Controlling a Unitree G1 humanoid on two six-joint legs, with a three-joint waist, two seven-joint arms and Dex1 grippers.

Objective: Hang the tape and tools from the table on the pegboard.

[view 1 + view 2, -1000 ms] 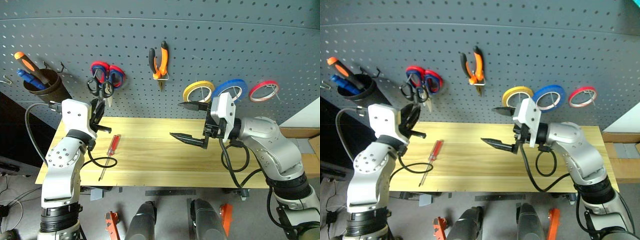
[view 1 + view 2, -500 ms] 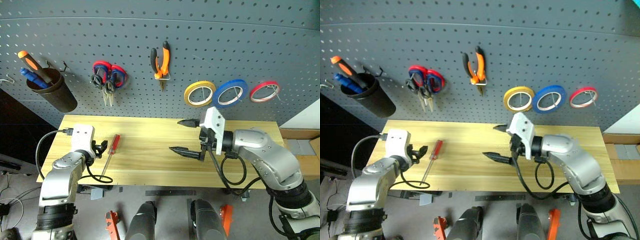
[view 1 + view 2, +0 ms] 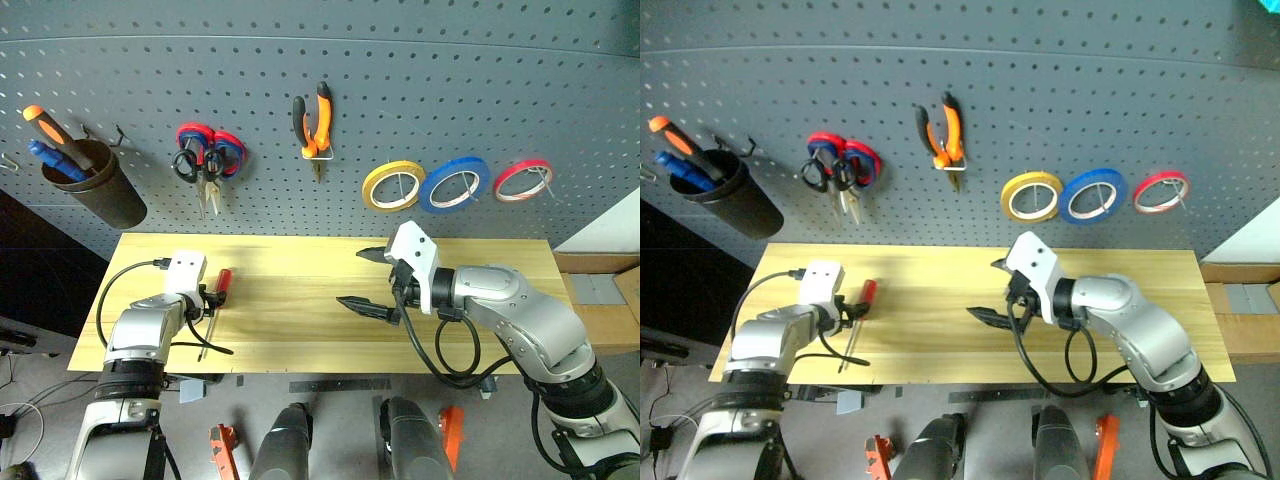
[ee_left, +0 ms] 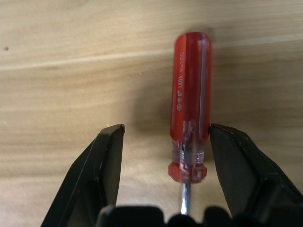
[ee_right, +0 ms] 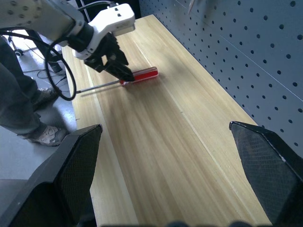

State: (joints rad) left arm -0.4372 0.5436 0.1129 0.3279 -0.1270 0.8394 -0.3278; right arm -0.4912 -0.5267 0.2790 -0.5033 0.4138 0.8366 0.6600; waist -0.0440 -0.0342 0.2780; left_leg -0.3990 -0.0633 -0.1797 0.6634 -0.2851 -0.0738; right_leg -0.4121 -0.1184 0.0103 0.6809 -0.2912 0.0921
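The red-handled screwdriver [image 3: 223, 282] lies on the table [image 3: 300, 340] at its left end. My left gripper [image 3: 209, 298] is down at it, open, with the handle [image 4: 191, 109] between its fingers, close against one fingertip [image 4: 222, 142] and apart from the other. My right gripper [image 3: 366, 279] hovers open over the table's middle, holding nothing. On the pegboard [image 3: 420, 80] hang the black-handled scissors [image 3: 186, 166], the orange-and-black pliers [image 3: 316, 125] and the yellow tape [image 3: 392, 187].
A dark cup [image 3: 92, 185] with orange and blue screwdrivers hangs at the pegboard's left. Red-and-blue scissors [image 3: 216, 150] overlap the black ones. Blue tape [image 3: 455, 183] and red tape [image 3: 523, 180] hang right of the yellow. A person's legs [image 5: 19, 109] stand at the table's front edge.
My left arm dropped to the table and its gripper opened around the screwdriver's handle. The right gripper sank a little, still open. The camera view shifted slightly.
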